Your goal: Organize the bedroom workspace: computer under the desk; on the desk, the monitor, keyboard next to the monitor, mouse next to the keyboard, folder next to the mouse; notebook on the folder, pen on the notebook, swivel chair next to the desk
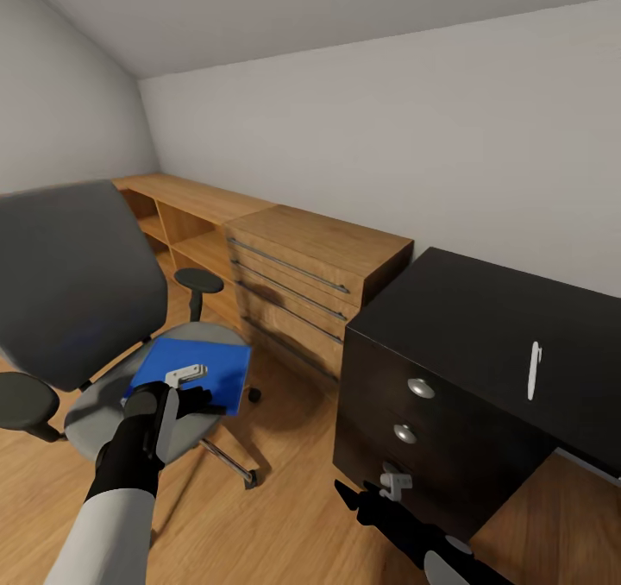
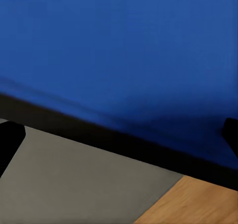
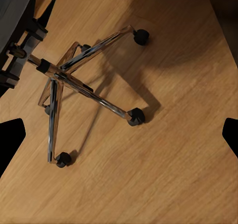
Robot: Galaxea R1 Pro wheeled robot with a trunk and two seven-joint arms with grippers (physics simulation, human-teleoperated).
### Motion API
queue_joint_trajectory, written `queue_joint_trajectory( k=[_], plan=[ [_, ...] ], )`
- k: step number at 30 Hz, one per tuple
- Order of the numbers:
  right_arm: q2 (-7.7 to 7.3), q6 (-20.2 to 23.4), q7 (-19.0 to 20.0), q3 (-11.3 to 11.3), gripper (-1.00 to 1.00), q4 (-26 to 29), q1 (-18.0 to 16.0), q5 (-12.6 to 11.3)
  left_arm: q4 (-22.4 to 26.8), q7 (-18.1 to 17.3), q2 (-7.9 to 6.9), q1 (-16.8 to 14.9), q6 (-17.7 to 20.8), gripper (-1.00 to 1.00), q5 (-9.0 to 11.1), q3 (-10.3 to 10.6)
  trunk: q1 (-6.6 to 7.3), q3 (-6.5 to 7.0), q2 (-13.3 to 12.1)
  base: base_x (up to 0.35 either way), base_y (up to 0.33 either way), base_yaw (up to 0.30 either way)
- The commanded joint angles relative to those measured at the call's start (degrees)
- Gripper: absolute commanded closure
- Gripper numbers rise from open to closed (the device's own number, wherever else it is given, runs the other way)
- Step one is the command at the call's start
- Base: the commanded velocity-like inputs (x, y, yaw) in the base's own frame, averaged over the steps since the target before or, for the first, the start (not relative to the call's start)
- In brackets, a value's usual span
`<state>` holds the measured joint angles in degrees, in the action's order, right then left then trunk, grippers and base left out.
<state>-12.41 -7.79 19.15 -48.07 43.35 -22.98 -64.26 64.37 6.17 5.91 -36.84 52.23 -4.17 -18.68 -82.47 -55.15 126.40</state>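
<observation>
Item: blue folder (image 1: 194, 371) on swivel chair (image 1: 78, 283) seat; our left gripper (image 1: 185, 395), fingers spread, ungrasped, at its near edge. Risk: we judge the castored chair rolls, folder slides off.

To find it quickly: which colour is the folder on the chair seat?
The folder is plain blue; the head view shows it best.

- I see a light wood drawer unit (image 1: 315, 279) w/ metal bar handles, against the wall.
- Low open wood shelving (image 1: 177, 214) beyond it.
- Wood plank floor (image 3: 163, 174).
</observation>
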Motion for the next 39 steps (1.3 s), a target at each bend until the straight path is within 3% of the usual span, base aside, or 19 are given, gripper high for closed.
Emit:
queue_joint_trajectory(
  k=[1, 39],
  plan=[
    [-0.07, -0.4, 0.1, -0.4, -1.0, 0.0, -0.1, -0.6, 0.1, -0.2, 0.06, 0.0, 0.2, -1.0, -0.4, -0.1, 0.01, -0.05, 0.0, -0.006, -0.007, 0.0],
    [0.55, -2.0, 0.1, -0.4, -1.0, -1.2, -0.1, -0.5, 2.2, -0.2, 0.06, 0.0, 0.7, -1.0, -0.5, -0.1, 0.01, -0.05, 0.0, -0.055, -0.059, 0.0]
  ],
)
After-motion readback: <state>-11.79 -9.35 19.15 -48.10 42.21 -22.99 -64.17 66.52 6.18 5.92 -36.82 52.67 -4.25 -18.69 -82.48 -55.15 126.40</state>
